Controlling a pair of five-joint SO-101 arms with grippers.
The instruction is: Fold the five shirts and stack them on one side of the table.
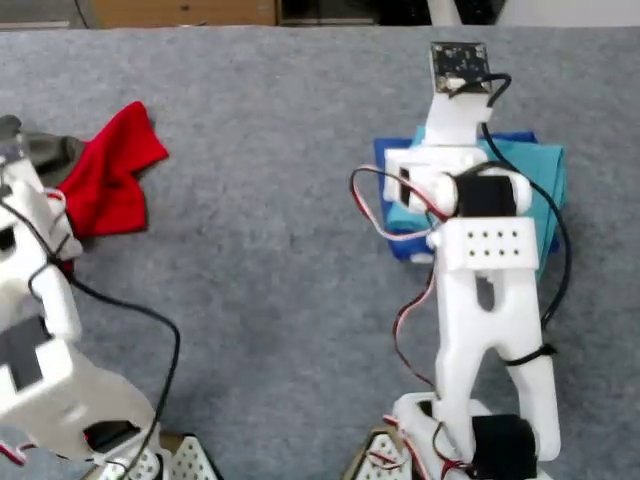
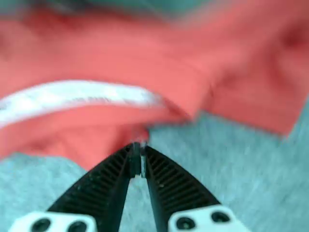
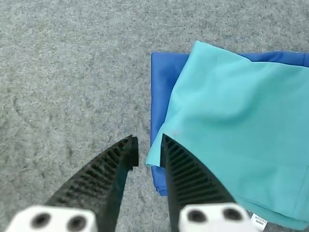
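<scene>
A crumpled red shirt (image 1: pixel 110 180) lies at the table's left side. My left gripper (image 2: pixel 138 155) is shut on its near edge, where red cloth (image 2: pixel 159 72) with a white stripe bunches up against the fingertips. At the right, a folded teal shirt (image 1: pixel 545 180) lies on a folded blue shirt (image 1: pixel 392 160). My right gripper (image 3: pixel 148 147) hangs just over the near left corner of this stack, narrowly open, with the corner of the teal shirt (image 3: pixel 231 125) showing in the gap and the blue shirt (image 3: pixel 161 87) under it.
Grey carpet-like cloth (image 1: pixel 270 250) covers the table. The right arm's white body (image 1: pixel 490 300) hides part of the stack. Both arm bases stand at the near edge, with cables looping beside them. Open cloth lies between the red shirt and the stack.
</scene>
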